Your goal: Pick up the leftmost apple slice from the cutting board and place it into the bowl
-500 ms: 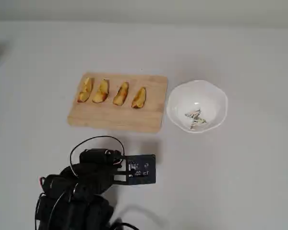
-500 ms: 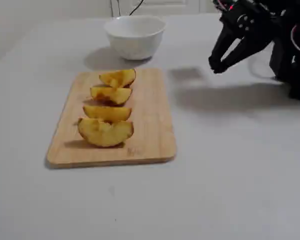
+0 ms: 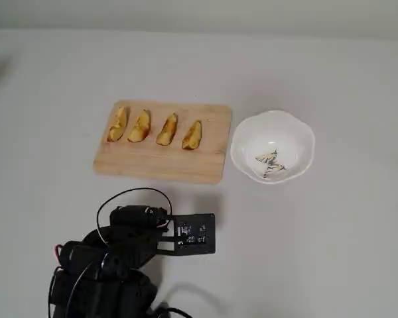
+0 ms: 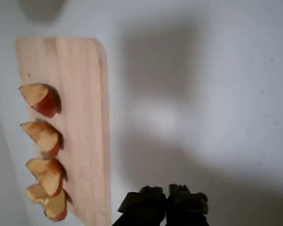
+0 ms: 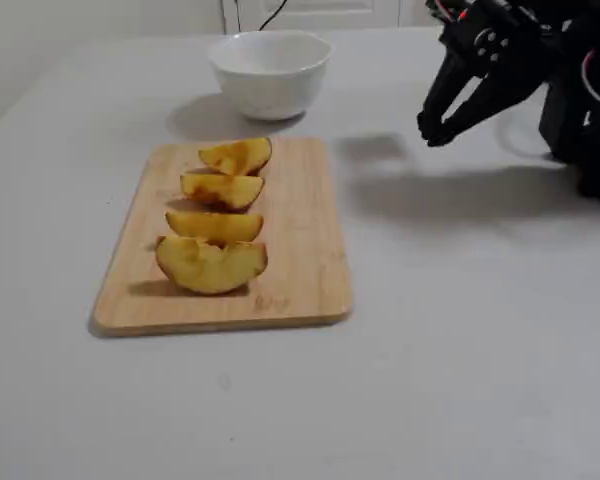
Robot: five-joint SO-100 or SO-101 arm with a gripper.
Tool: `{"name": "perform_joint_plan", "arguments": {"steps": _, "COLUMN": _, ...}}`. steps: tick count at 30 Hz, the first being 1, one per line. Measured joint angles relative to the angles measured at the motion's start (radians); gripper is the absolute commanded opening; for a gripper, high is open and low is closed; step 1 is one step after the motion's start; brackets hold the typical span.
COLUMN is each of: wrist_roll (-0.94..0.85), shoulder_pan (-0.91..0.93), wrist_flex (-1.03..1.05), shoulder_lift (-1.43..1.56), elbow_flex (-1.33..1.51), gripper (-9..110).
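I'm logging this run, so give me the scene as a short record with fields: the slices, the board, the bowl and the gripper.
apple slices: four in a row on the cutting board
leftmost apple slice: at the row's left end in the overhead view, untouched
bowl: white, wavy rim, right of the board in the overhead view, no slice in it
gripper: fingertips together, holding nothing, above bare table and clear of the board
task progress: no slice picked up yet

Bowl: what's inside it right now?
The bowl holds no apple slice; only a grey-gold mark shows on its bottom. All four slices lie on the cutting board.
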Motion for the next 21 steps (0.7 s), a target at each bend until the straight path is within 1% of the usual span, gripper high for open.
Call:
{"name": "perform_joint_plan", "arguments": {"steps": 17, "wrist_roll": -0.025, "shoulder_pan": -0.003, "wrist_flex": 0.0, "shoulder_lift": 0.0, "elbow_flex": 0.006, "gripper": 0}}
{"name": "perform_joint_plan", "arguments": {"steps": 21, "wrist_roll": -0.046, "shoulder_pan": -0.005, "wrist_flex": -0.051, "shoulder_lift": 0.0, "elbow_flex": 0.011, "gripper": 0}}
